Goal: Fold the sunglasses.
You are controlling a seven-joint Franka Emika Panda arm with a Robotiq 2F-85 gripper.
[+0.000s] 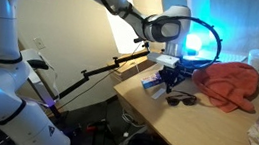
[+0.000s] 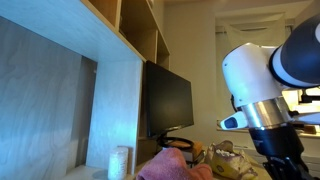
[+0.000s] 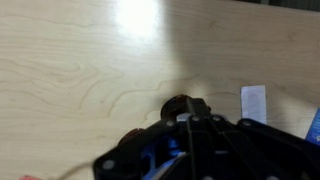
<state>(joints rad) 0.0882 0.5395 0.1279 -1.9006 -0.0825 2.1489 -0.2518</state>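
Observation:
The sunglasses (image 1: 180,98) lie on the wooden table (image 1: 202,133) near its front edge, black-framed with dark lenses. My gripper (image 1: 171,85) hangs right over their left end. In the wrist view the gripper (image 3: 186,119) fills the lower half, its fingers pressed together with no gap. One dark lens of the sunglasses (image 3: 183,104) shows just past the fingertips and another dark part sits at lower left. Whether a thin arm is pinched between the fingers is hidden.
A red cloth (image 1: 231,84) lies heaped just behind the sunglasses and also shows as the red cloth (image 2: 166,165). A small blue-and-white packet (image 3: 254,103) lies beside the gripper. A black monitor (image 2: 168,100) stands against the wall. The table edge runs close by.

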